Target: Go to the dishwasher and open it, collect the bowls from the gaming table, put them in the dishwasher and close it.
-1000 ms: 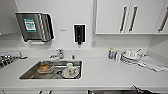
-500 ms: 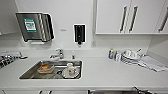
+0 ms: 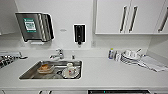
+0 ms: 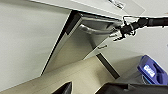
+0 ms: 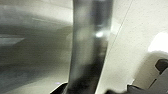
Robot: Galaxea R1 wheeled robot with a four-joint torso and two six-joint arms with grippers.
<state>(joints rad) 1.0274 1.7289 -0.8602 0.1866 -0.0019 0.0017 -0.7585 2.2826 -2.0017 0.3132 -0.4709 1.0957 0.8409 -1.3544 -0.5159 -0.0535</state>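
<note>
Head view: counter (image 3: 105, 72), sink (image 3: 51, 70) at 8 o'clock with crockery. Dishwasher (image 4: 82, 37) below the counter edge (left wrist view); right arm (image 4: 140, 23) at its handle (image 4: 96, 30), presumably to open it. Jaws' state: cannot tell.

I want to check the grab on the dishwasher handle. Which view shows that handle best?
The left wrist view: it shows the handle as a curved bar across the top of the dishwasher front, with the right gripper at one end. The right wrist view has the bar huge and blurred. The head view catches just the dishwasher's dark top edge.
</note>
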